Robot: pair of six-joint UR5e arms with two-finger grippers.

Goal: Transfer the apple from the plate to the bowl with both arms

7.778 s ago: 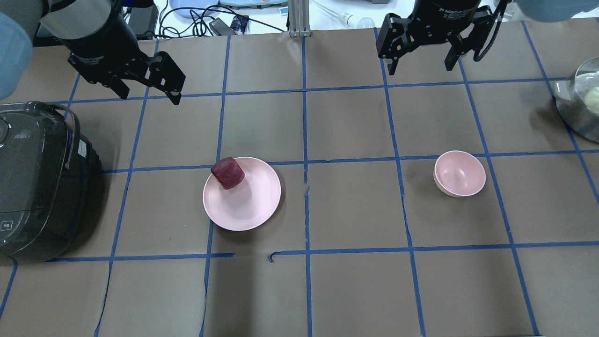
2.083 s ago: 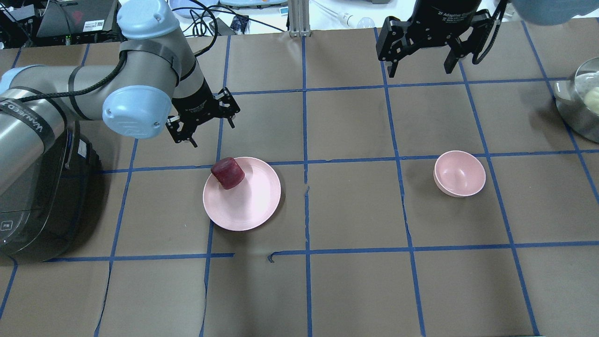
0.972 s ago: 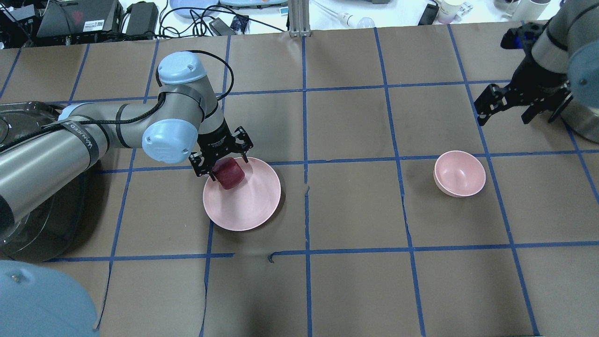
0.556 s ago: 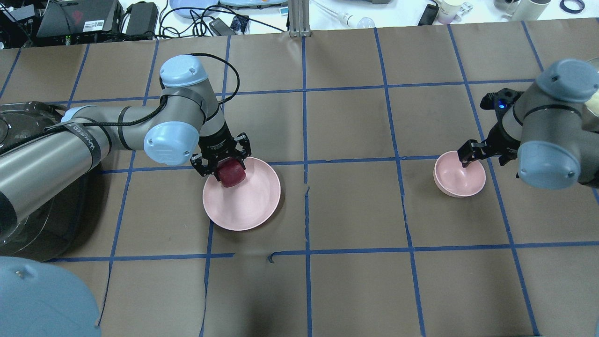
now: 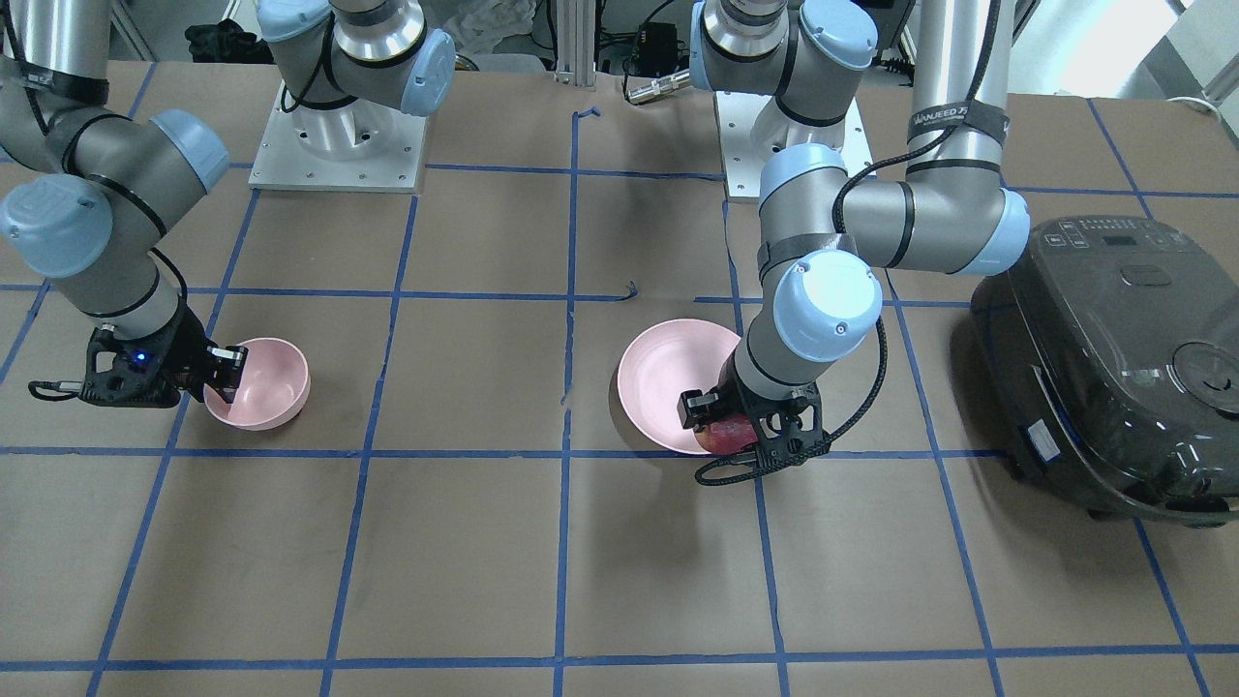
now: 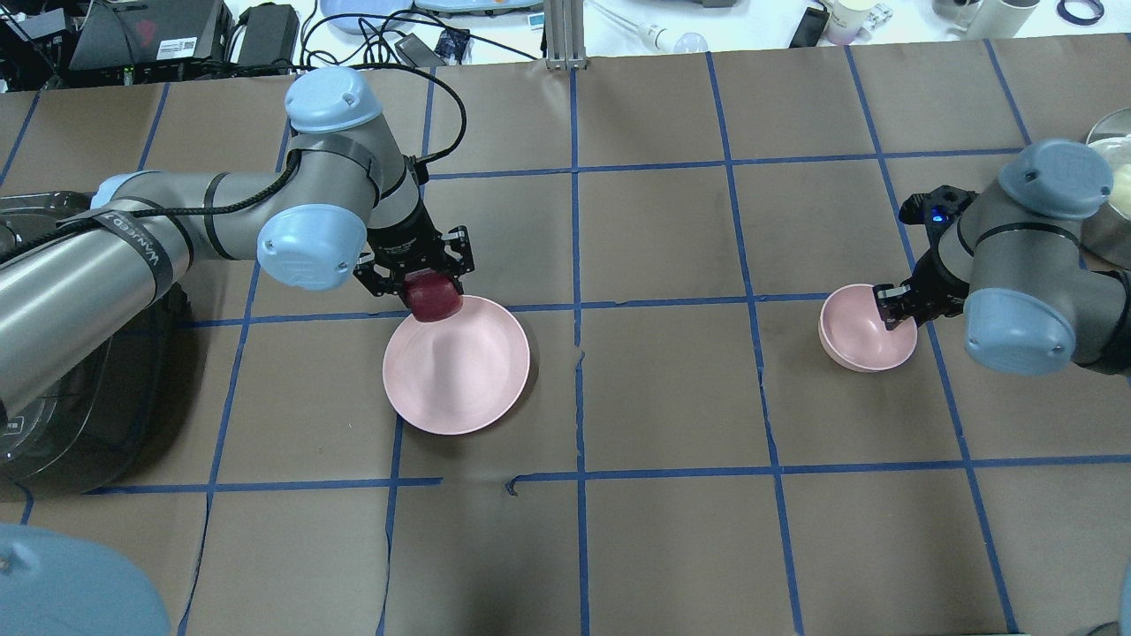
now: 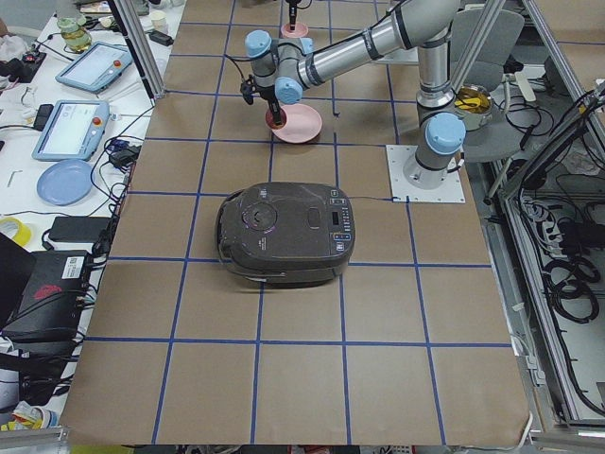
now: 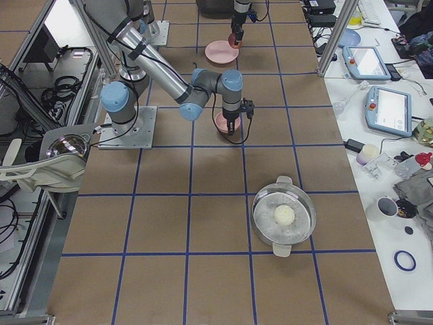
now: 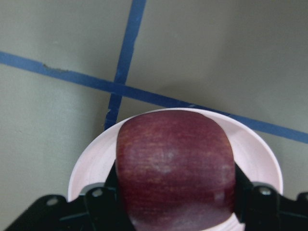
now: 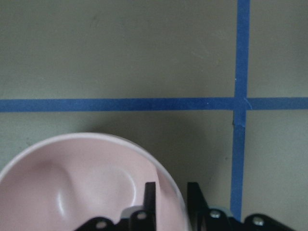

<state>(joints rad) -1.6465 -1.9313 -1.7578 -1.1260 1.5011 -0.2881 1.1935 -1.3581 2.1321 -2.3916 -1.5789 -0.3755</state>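
Gripped by the left end effector [image 6: 422, 281], the apple [image 6: 432, 298] could slip onto the plate [image 6: 459, 380]. The bowl [image 6: 855, 340] rim is between the right end effector's closing fingers; tipping is possible.

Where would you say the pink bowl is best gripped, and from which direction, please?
Probably by its thin rim, from above: the bowl sits upright and open, too wide to span, so one finger goes inside and one outside. The right gripper already straddles the rim this way, on the side nearest that arm.
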